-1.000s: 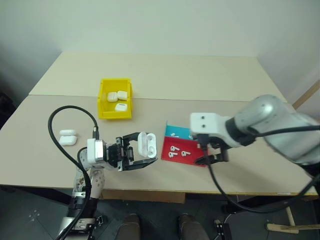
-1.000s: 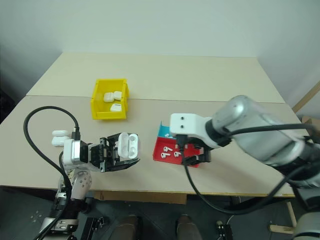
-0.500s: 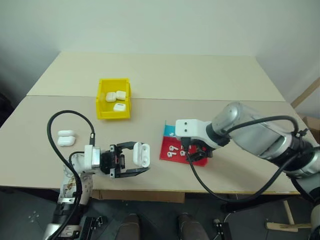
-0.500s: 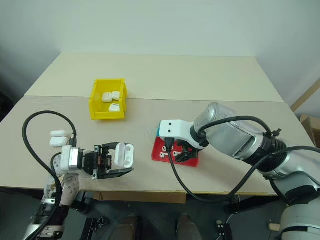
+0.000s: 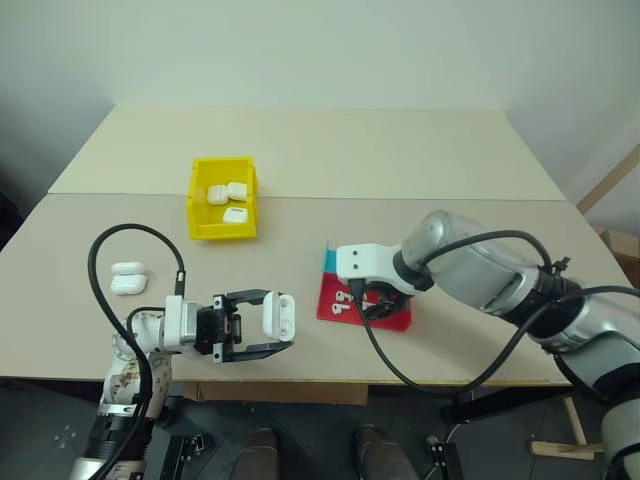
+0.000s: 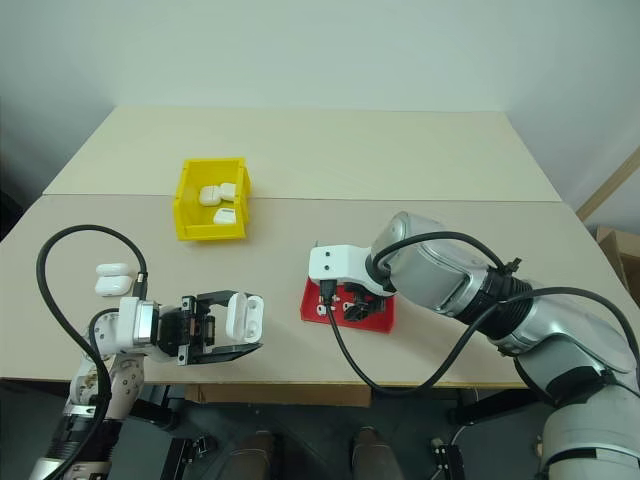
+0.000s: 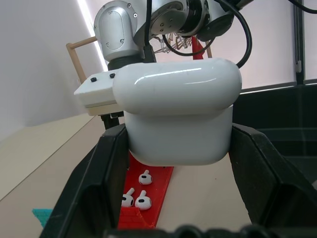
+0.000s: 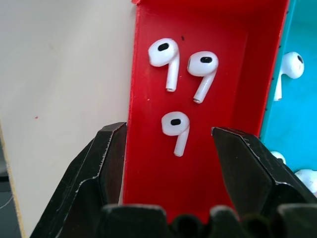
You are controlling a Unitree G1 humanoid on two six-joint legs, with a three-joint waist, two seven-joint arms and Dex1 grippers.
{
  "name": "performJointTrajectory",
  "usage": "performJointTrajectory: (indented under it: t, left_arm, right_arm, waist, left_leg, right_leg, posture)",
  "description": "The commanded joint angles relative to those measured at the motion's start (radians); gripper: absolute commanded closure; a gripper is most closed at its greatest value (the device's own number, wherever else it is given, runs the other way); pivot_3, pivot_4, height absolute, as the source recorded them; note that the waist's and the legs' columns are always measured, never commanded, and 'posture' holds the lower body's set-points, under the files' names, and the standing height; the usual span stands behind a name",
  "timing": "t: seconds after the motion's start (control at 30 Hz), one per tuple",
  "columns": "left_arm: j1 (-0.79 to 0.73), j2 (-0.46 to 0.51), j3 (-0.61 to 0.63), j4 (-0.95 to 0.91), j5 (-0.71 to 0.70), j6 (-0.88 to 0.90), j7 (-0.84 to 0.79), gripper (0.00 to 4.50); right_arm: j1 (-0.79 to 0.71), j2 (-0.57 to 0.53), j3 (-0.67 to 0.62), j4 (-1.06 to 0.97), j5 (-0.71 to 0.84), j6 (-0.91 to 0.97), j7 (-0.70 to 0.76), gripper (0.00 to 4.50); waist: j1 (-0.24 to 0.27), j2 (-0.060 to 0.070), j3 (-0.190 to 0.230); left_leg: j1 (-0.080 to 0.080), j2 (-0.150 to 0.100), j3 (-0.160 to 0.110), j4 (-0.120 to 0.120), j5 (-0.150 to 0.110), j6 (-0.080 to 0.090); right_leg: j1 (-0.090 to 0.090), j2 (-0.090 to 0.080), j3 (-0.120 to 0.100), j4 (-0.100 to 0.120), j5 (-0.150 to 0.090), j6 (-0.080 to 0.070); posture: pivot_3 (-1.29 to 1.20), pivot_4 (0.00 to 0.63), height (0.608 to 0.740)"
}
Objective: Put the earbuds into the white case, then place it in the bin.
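The left tool (image 5: 262, 330) is clenched on the white case (image 5: 277, 316), holding it off the bench (image 5: 400, 150) at the near left with its lid swung open; since a second ago it has drawn the case a little nearer and further left, away from the tray, and the case now faces the far side of the scene toward the right arm. The right tool (image 8: 168, 148) has come down and in toward the left over the red-and-blue tray (image 5: 395, 318), and its fingers (image 8: 106, 163), which stood wider a second ago, have narrowed but remain apart, released and grasping nothing. In the right wrist view they straddle the nearest of three earbuds (image 8: 175, 130) lying loose in the red compartment (more lie in the blue one beside it), with that earbud between the pads and not yet touched. That reads as the pick of an earbud about to happen: the tool is lined up and needs only to sink and close. The earbud is tiny and glossy, so a shallow or off-centre pinch could flick it aside against the tray wall. Nothing is in the held case yet as far as the frames show. The yellow bin (image 5: 198, 200) sits at the far left with three white cases already inside, and a spare case (image 5: 128, 278) lies on the bench at the left, well apart from the work.
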State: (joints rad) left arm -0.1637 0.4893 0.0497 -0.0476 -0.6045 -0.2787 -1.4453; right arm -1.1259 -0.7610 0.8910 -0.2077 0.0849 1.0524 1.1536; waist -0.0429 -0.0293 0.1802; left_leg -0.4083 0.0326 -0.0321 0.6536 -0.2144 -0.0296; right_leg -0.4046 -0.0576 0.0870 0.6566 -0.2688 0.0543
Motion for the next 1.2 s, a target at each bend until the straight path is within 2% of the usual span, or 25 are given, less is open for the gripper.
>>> performJointTrajectory:
  t: [0.03,0.33,0.43,1.2]
  left_arm:
    - [0.008,0.011,0.005,-0.055,-0.006,0.012,0.023,1.72]
    - [0.014,0.014,0.006,-0.069,0.008,0.019,0.047,1.72]
    - [0.015,0.015,0.007,-0.071,0.019,0.022,0.066,1.72]
    - [0.020,0.032,0.001,-0.065,0.046,0.023,0.104,1.72]
  right_arm:
    - [-0.006,0.005,-0.017,0.000,-0.030,-0.028,0.015,1.26]
    - [0.015,0.032,-0.021,0.032,-0.068,-0.052,0.030,1.26]
    - [0.022,0.037,-0.022,0.038,-0.080,-0.062,0.035,1.84]
    - [0.053,0.059,-0.019,0.092,-0.153,-0.116,0.059,1.84]
  waist:
    - [0.000,0.000,0.000]
    - [0.000,0.000,0.000]
    - [0.000,0.000,0.000]
    - [0.000,0.000,0.000]
  left_leg:
    - [0.000,0.000,0.000,0.000,0.000,0.000]
    - [0.000,0.000,0.000,0.000,0.000,0.000]
    - [0.000,0.000,0.000,0.000,0.000,0.000]
    - [0.000,0.000,0.000,0.000,0.000,0.000]
  right_leg:
    - [0.000,0.000,0.000,0.000,0.000,0.000]
    - [0.000,0.000,0.000,0.000,0.000,0.000]
    - [0.000,0.000,0.000,0.000,0.000,0.000]
    - [0.000,0.000,0.000,0.000,0.000,0.000]
  posture:
    - [0.00,0.150,0.740]
    - [0.00,0.150,0.740]
    - [0.00,0.150,0.740]
    - [0.00,0.150,0.740]
